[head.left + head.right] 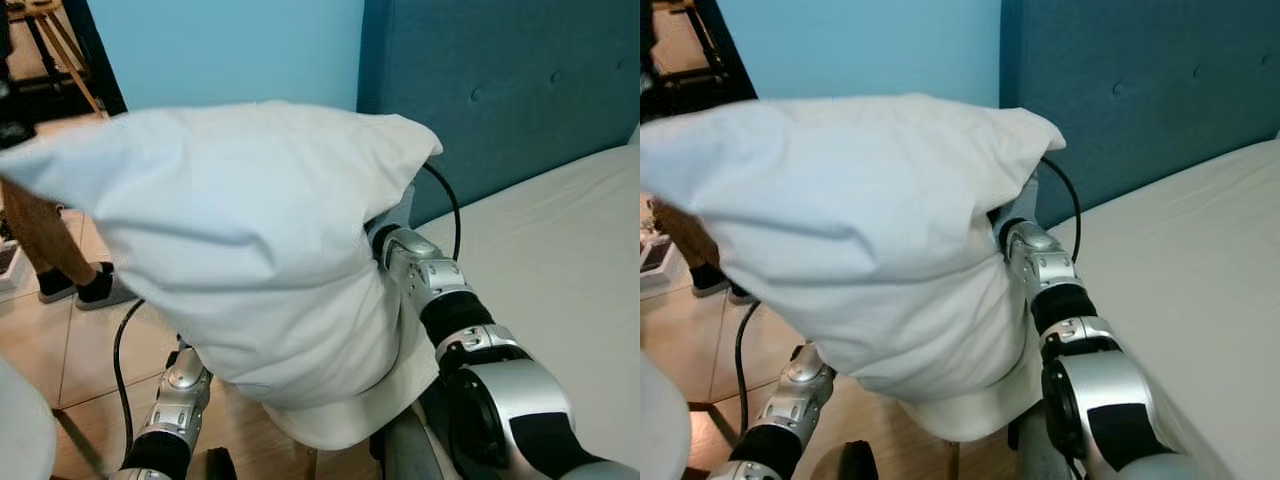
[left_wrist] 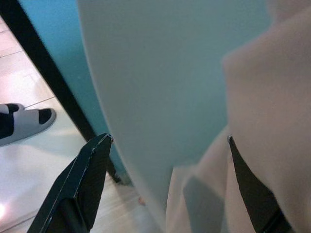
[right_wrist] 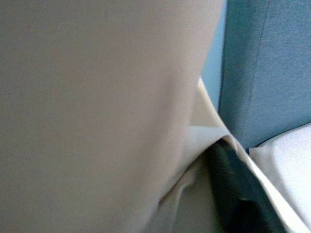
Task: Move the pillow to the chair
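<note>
**Pillow Held Aloft Between Both Arms, Beside the Bed**

1. Load position. The white pillow (image 1: 240, 240) is off the bed and carried in front of my chest, spanning from about 9 o'clock to 1 o'clock in my head views. It sags at its lower edge, around 6 o'clock.

2. Left arm. My left arm (image 1: 172, 410) rises from 7 o'clock and meets the underside of the pillow. In the left wrist view my left gripper (image 2: 170, 160) has its fingers (image 2: 80, 184) set wide apart, with pillow fabric bulging between them; one finger stands clear of the cloth on the floor side, the other lies against the fabric.

3. Right arm. My right arm (image 1: 440, 290) reaches from 5 o'clock up to the pillow's side at about 3 o'clock, where the wrist disappears into the fabric. In the right wrist view one dark finger (image 3: 238, 189) shows partly under a fold of cloth. I cannot tell whether the right fingers are apart or together.

4. Surroundings. The bed (image 1: 560, 270) with its pale sheet lies at 3 to 4 o'clock, backed by a blue padded headboard (image 1: 520, 90) at 1 to 2 o'clock. A person's leg (image 1: 35, 235) and a grey slipper (image 1: 105, 290) stand on the tiled floor (image 1: 85, 350) at 9 o'clock. A black cable (image 1: 450, 205) loops beside my right wrist.
</note>
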Robot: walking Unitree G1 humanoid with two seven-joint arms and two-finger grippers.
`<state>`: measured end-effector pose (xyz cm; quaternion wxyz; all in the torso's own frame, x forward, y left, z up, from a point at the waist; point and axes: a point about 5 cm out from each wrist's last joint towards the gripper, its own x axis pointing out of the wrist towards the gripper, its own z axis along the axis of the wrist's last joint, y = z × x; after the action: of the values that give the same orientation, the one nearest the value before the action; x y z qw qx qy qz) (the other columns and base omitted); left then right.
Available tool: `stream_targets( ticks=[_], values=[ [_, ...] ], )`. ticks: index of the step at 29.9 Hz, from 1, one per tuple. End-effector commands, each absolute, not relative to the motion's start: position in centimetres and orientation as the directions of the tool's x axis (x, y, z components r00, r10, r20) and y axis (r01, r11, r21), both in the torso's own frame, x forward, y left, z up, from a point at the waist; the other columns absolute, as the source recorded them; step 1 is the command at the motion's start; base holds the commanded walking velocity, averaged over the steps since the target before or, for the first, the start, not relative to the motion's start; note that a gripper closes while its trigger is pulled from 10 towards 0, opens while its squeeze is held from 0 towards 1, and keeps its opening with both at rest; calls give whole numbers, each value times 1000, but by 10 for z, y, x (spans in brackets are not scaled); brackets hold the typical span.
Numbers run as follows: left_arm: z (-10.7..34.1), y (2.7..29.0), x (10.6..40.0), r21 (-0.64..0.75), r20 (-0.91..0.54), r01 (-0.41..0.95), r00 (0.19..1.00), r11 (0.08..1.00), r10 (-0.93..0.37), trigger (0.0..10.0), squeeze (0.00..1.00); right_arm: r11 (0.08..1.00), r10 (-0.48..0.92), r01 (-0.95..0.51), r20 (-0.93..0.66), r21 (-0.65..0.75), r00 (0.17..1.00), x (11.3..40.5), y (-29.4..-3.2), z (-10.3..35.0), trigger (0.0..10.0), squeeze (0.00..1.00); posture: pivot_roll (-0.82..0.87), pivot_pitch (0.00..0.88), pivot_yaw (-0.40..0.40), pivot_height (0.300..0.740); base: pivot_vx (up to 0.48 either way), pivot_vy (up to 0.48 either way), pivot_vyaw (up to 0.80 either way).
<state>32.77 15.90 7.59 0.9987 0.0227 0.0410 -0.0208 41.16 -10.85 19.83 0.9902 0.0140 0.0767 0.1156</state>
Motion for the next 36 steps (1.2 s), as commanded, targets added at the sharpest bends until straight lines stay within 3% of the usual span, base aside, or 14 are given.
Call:
stream_targets(
  ticks=[1,9,13,25,32,33,36],
  values=[
    [85,150,332,36,-44,74,996,997,-73,10000,0,970,243,-239,-208,44,948,409,-104,183,10000,1000,-141,108,42,520,0,0,0],
    [92,144,335,35,-27,91,996,995,-90,10000,0,980,192,-193,25,38,981,419,-113,229,10000,1000,-147,101,45,520,0,0,0],
    [93,140,336,35,-25,102,995,994,-101,10000,0,985,147,-162,195,64,970,424,-126,272,10000,1000,-151,88,48,520,0,0,0],
    [94,141,337,53,-19,106,994,993,-105,10000,0,984,73,-131,387,124,919,421,-150,313,10000,1000,-148,71,47,520,0,0,0],
    [98,140,337,60,4,104,995,993,-104,10000,0,923,157,-309,507,230,847,411,-153,316,10000,1000,-157,74,49,520,0,0,0],
    [103,140,337,53,21,101,995,993,-102,10000,0,900,183,-360,536,245,824,407,-154,315,10000,431,-162,78,52,520,0,0,0],
    [104,139,338,49,29,99,995,994,-101,10000,0,899,186,-364,542,243,820,405,-155,314,10000,431,-162,78,52,520,0,0,0]
  ],
)
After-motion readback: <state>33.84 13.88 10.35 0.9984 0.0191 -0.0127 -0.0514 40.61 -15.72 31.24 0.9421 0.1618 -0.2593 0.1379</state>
